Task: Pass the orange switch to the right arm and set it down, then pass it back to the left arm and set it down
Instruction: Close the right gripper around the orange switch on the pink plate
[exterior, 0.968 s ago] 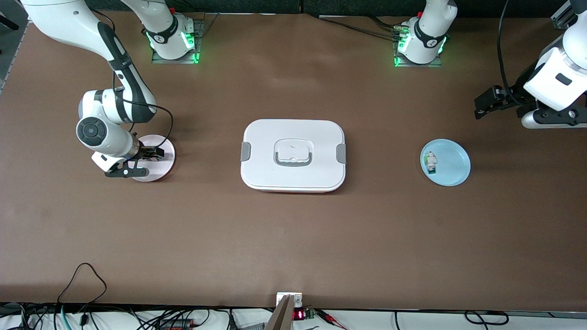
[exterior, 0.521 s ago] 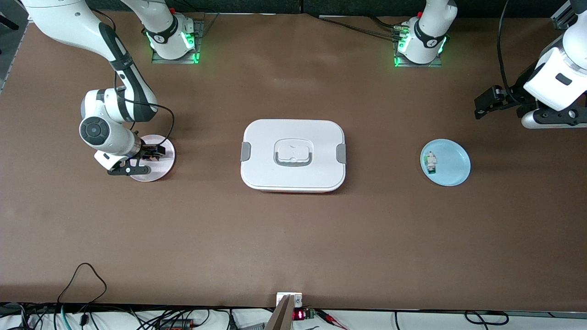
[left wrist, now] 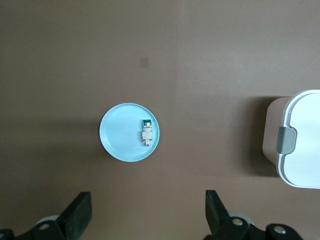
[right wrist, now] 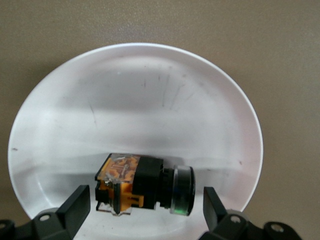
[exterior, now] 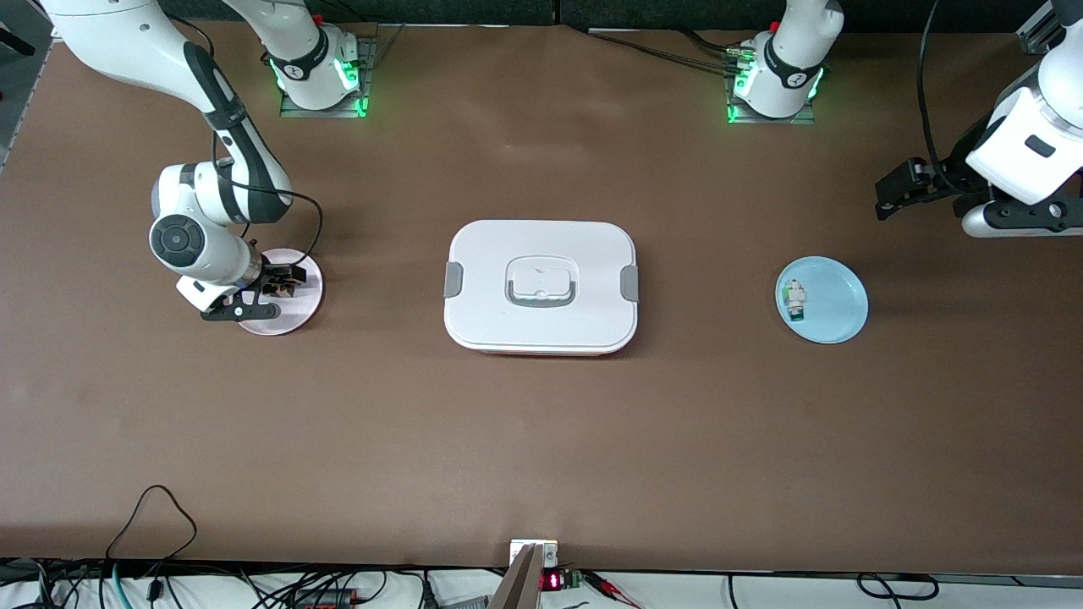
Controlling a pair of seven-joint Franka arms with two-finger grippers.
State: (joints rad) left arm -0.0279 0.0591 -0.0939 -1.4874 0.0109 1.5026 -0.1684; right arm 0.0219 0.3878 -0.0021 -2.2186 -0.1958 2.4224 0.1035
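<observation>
While lowered over a pale round plate (exterior: 306,298) toward the right arm's end of the table, spread wide and gripping nothing: the right gripper (exterior: 269,294), with one black finger to either side of the orange switch (right wrist: 140,187) and clear of it. Lying on its side on that plate, near the rim closest to the gripper: the switch itself, orange-and-black body at one end, round clear-capped head at the other. Hard to make out from the front view, tucked in under the wrist.

Parked at mid-table between the two plates, lid shut and grey latches at both ends: the white box (exterior: 541,288), handle recess outlined in grey.

Set toward the left arm's end, well apart from the box: a light blue plate (exterior: 838,315) carrying a small white-and-green component (exterior: 795,300) near the rim on the box's side.

Waiting high over the bare brown table (exterior: 541,440) at that same end: the left gripper (exterior: 901,188), likewise opened fully and empty. Shown plainly in the left wrist view: both black fingertips well apart, with the blue plate, its component and one latched end of the box spread out below.
</observation>
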